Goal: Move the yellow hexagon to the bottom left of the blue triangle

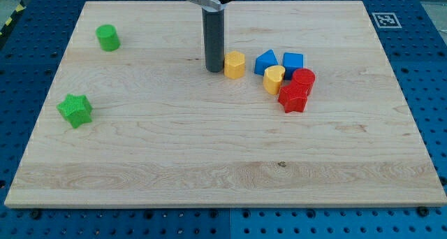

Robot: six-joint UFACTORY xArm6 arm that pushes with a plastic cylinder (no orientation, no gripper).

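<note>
Where my tip (214,69) rests, yellow hexagon (235,64) touching, right

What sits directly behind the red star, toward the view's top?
A red cylinder touches the red star from behind, with a blue cube beyond it. The cylinder's lower part is hidden by the star.

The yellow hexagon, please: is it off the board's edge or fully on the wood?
Fully on. The yellow hexagon sits on the board, my tip touching its left side.
</note>
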